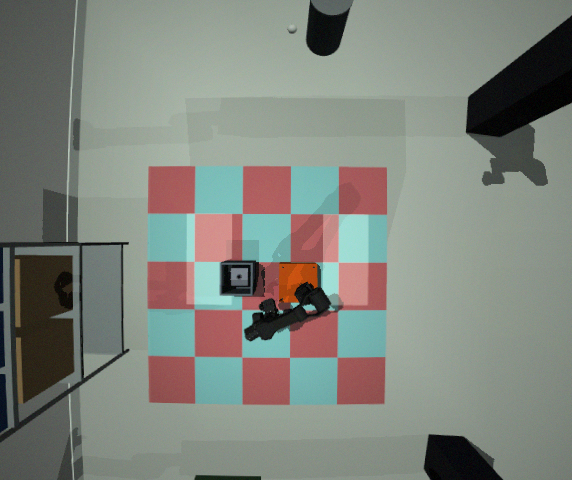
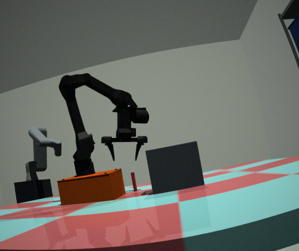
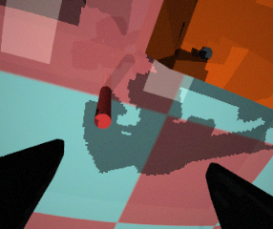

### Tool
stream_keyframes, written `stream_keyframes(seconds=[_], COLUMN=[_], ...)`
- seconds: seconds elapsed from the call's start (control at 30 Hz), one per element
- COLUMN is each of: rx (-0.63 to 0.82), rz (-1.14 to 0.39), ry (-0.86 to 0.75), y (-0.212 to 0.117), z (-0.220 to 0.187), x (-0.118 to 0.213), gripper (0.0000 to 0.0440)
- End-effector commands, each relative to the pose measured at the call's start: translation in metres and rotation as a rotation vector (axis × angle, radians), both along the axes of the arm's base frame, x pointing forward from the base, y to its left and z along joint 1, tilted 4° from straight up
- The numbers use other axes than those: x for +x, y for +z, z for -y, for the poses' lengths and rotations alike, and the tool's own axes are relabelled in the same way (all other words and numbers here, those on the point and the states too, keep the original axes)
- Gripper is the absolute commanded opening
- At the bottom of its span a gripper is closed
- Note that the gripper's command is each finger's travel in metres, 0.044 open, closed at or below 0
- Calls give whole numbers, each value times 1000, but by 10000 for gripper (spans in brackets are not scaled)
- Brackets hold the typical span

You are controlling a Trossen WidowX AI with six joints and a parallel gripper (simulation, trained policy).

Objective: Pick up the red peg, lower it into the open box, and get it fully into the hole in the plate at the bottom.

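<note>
Shows, at the far left of the exterior view, a pale grey robot arm [image 2: 39, 140] on a dark block [image 2: 24, 191]. Next comes to an orange base block [image 2: 90, 190] [image 1: 289, 273] [image 3: 261, 38], bearing the black arm [image 2: 72, 107] [image 1: 281, 322], bent over toward the right. Hangs from its wrist the gripper [image 2: 125, 159] [image 1: 265, 321] [image 3: 137, 159], aimed downward, fingers spread wide with nothing between them, tips above the level of the peg's top. Stands upright below, free of the fingers, the red peg [image 2: 134, 181] [image 3: 104, 107], on the checkered mat [image 2: 252, 200] [image 1: 265, 382] [image 3: 17, 105] between base block and box. Appears nearer the left edge than the right in the wrist view. Sits farther right the dark grey open box [image 2: 175, 167] [image 1: 222, 279], holding a light plate [image 1: 231, 273] with a small dark hole, visible from the top. Ends at far right with a shelf rack [image 2: 292, 45] [image 1: 11, 335].
</note>
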State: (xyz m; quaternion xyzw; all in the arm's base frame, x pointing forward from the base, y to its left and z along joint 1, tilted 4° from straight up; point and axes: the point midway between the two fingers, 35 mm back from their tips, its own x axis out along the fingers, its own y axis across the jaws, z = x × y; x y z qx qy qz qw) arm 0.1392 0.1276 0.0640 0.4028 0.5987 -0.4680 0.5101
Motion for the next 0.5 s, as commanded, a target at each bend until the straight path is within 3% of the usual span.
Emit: stream_keyframes(seconds=[0.0,0.47], rx=[-27,-86], rz=[-8,11], ry=[21,71], y=[-12,-56], z=[3,7], x=[-1,0], gripper=[429,430])
